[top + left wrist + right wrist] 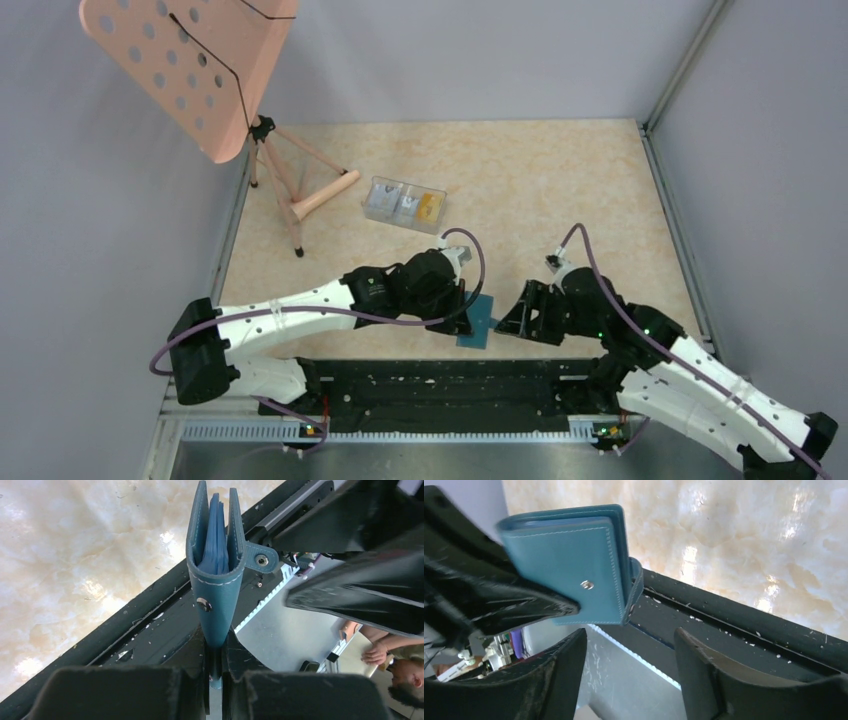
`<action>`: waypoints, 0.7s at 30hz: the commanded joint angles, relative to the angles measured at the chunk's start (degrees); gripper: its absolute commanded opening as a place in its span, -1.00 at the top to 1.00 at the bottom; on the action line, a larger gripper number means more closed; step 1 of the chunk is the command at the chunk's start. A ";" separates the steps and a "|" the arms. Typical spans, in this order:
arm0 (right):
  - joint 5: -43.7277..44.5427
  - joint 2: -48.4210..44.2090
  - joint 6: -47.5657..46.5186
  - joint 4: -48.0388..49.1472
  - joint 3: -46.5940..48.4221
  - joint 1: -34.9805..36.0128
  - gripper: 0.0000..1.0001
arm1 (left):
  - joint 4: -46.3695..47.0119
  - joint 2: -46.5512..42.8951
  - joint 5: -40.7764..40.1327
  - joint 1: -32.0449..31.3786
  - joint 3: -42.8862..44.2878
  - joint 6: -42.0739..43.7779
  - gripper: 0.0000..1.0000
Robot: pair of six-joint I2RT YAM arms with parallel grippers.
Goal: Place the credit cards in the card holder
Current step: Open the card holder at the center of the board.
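The card holder is a teal folding wallet held in the air over the table's near edge. My left gripper is shut on its folded end. In the left wrist view the card holder stands edge-on past my left gripper, its covers slightly apart, with blue pockets between them and a snap tab to the right. My right gripper is open and empty just right of it. In the right wrist view the card holder is up left of my right gripper. An orange-yellow credit card and whitish ones lie in a clear box.
The clear plastic compartment box sits at the back middle of the table. A pink perforated music stand on a tripod stands at the back left. A black rail runs along the near edge under both grippers. Grey walls enclose the table.
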 commanded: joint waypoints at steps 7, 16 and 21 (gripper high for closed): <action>0.16 13.18 -0.18 6.44 2.72 -0.40 0.16 | 3.53 -0.76 2.64 -0.11 0.63 0.25 1.00; 0.05 15.69 -1.36 7.57 2.93 -0.57 0.65 | 3.35 -1.34 2.74 -0.11 0.23 0.32 1.00; -1.78 12.47 -2.26 9.51 3.25 -0.65 1.00 | 3.60 -1.55 2.25 -0.11 -0.30 0.38 1.00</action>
